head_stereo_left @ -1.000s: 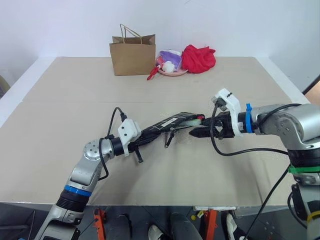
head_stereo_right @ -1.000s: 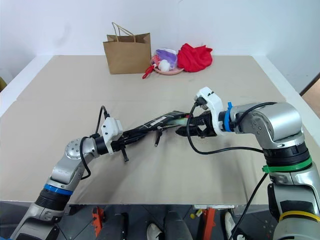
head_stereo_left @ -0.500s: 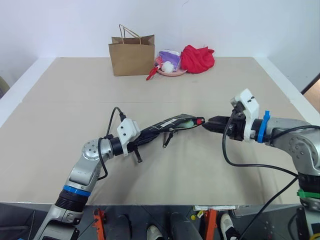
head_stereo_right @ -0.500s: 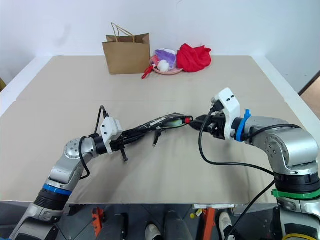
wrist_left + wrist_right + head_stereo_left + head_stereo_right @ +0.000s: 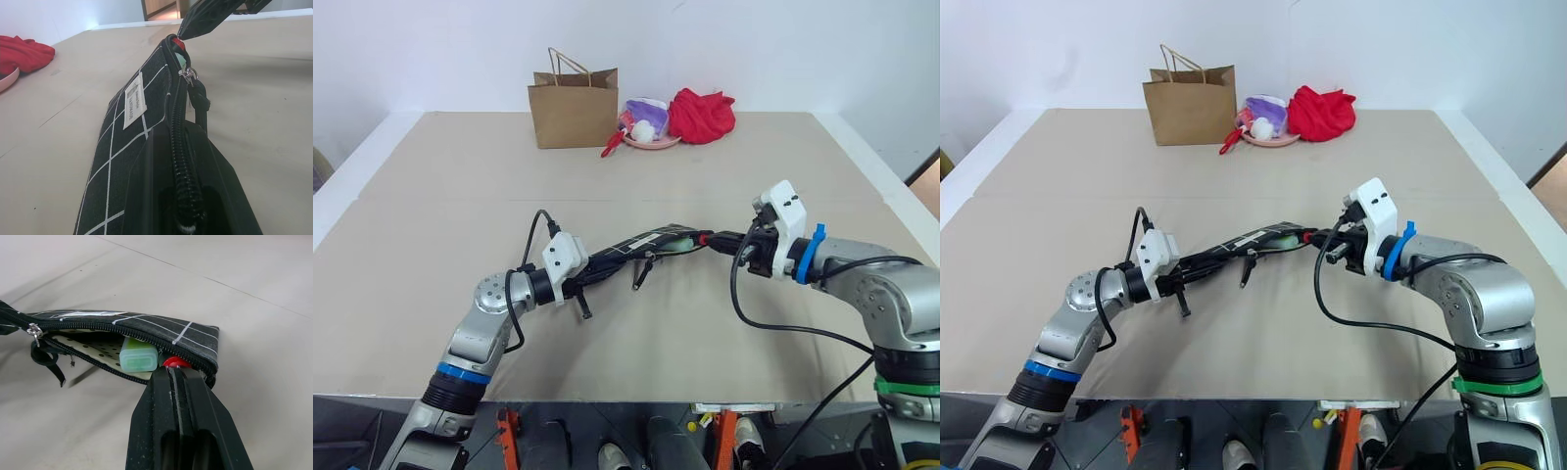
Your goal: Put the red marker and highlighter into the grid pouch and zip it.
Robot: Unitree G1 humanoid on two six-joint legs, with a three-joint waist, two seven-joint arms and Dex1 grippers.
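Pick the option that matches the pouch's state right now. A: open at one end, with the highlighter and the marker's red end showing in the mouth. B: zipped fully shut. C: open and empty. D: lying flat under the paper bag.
A: the pouch gapes past the zipper pull, with the highlighter and marker showing in its mouth.

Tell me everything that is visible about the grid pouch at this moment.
The grid pouch is flat black fabric with white grid lines, a small white label and a pale dotted lining. The left gripper, shut, holds one end, so it hangs above the table. Its zipper is partly open, with the metal pull and a dangling black strap midway. In the open mouth sit the highlighter and the red marker. The shut right gripper tip is at the marker's end.
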